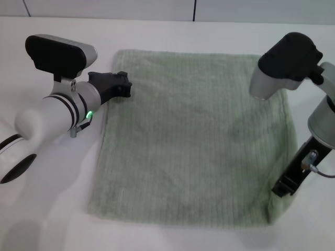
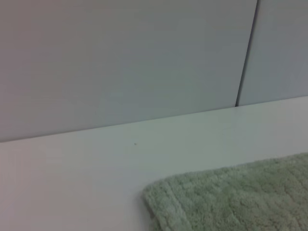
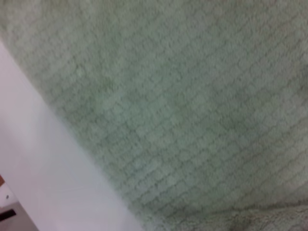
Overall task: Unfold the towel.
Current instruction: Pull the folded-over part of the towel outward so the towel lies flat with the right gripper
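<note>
Towel (image 1: 193, 141) spread nearly flat on the counter (image 1: 47, 209). Left gripper (image 1: 118, 86) at the towel's far-left edge, right gripper (image 1: 287, 189) low at its near-right corner; the right is pinching the towel, the left is shut, can't tell if it holds anything. Could drag that lifted corner and re-bunch it, probably.

— Any lettering, numbers or brand marks to read?
— None; the towel (image 1: 193, 136) shows only its ribbed weave; the arm casings carry no label that can be made out; the wall panels at 12 o'clock are blank.
</note>
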